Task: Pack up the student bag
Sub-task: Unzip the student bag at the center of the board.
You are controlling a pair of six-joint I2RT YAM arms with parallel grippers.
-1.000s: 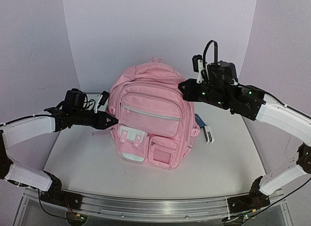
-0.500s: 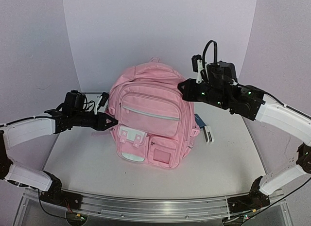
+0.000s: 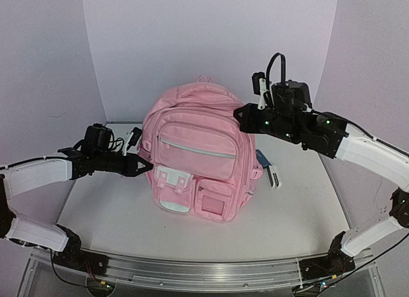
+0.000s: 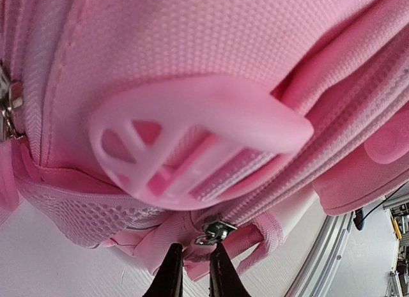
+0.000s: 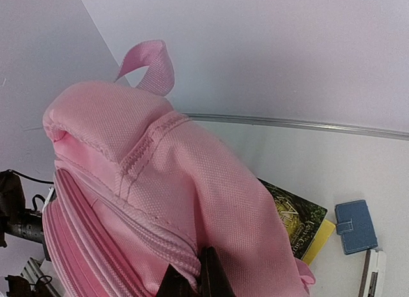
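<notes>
1. The student bag [image 3: 197, 158] stood upright in the middle of the table [image 3: 108, 211], front pockets facing the arm bases and its top handle [image 5: 151, 62] sticking up.
2. The left gripper [image 3: 148, 163] sat low against the bag's left side. In the left wrist view its fingers [image 4: 171, 274] were drawn narrow, with only a slim gap between them.
3. A metal zip pull [image 4: 216, 231] lay right at those fingertips (whether it was actually pinched could not be told), under a pink plastic loop [image 4: 192, 137] hanging on the side of the bag.
4. The right gripper [image 3: 243, 115] was at the bag's upper right side, its jaws closed on a fold of pink fabric by a zip seam.
5. Behind and to the right of the bag, on the table, lay a dark-covered book [image 5: 295, 219] partly hidden by the bag, and near it a blue wallet [image 5: 355, 227].
</notes>
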